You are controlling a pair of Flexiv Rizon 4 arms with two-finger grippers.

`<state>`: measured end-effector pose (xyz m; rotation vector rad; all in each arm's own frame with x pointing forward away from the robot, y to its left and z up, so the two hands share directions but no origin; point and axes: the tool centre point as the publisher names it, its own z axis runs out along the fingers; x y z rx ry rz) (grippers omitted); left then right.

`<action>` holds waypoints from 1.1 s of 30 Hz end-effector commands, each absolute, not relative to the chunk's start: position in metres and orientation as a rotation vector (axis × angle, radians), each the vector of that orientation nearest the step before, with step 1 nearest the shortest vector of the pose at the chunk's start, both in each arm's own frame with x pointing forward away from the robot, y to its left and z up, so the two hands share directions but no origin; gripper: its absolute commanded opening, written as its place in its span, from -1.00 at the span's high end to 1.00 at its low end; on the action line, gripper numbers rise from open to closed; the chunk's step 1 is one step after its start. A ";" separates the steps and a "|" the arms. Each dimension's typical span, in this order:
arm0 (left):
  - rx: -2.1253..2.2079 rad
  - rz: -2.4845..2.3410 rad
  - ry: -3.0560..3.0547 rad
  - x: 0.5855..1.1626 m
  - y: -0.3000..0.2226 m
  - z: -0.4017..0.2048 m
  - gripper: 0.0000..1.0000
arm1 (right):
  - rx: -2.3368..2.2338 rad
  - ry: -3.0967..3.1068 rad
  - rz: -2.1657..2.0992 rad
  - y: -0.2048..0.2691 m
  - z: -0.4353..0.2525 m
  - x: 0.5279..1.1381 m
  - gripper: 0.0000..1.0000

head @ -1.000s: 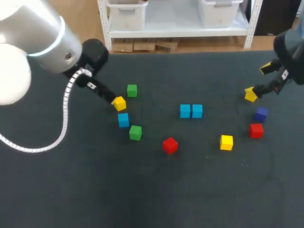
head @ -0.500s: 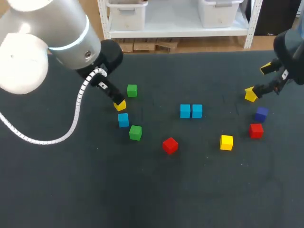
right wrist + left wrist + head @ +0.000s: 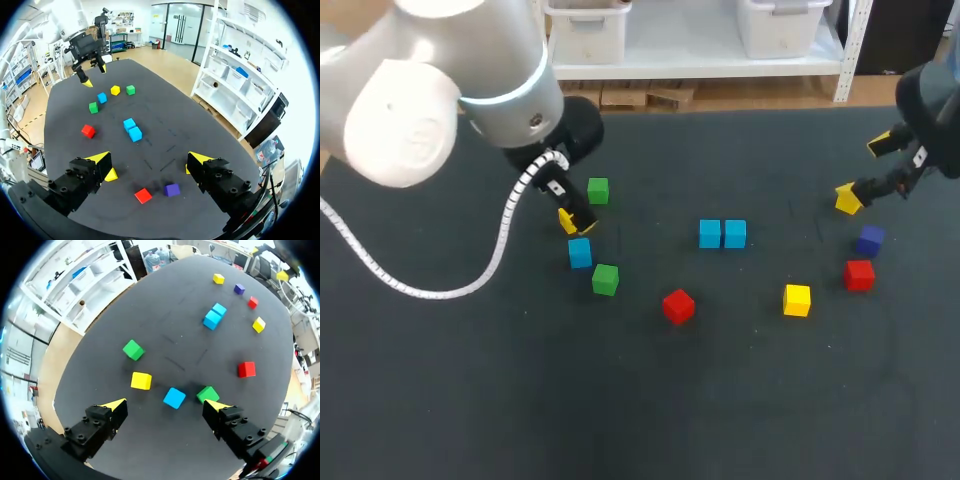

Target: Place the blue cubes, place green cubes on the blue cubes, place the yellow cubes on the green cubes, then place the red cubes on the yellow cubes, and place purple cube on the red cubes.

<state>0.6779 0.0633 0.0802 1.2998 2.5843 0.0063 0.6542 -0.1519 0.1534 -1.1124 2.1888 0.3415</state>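
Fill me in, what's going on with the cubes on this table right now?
Nothing is stacked yet: every small coloured cube lies singly on the dark table. The left gripper, its fingers open, hovers over a lone blue cube that sits between a yellow cube and a green cube. The right gripper, also open and holding nothing, hangs at the table's right side near the purple cube and a red cube. Two more blue cubes sit side by side mid-table.
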 end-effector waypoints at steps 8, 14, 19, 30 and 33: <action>1.492 0.107 2.646 0.680 0.051 0.055 -1.00 | -1.111 2.187 0.341 -0.152 0.153 0.654 -1.00; 1.623 0.108 2.632 0.679 0.061 0.040 -1.00 | -1.111 2.187 0.341 -0.152 0.153 0.654 -1.00; 1.692 0.079 2.593 0.680 0.066 0.037 -1.00 | -1.111 2.187 0.341 -0.152 0.153 0.654 -1.00; 1.865 -0.022 2.457 0.673 0.061 0.021 -1.00 | -1.111 2.187 0.341 -0.152 0.153 0.654 -1.00; 1.887 -0.018 2.428 0.672 0.059 0.017 -1.00 | -1.111 2.187 0.341 -0.152 0.153 0.654 -1.00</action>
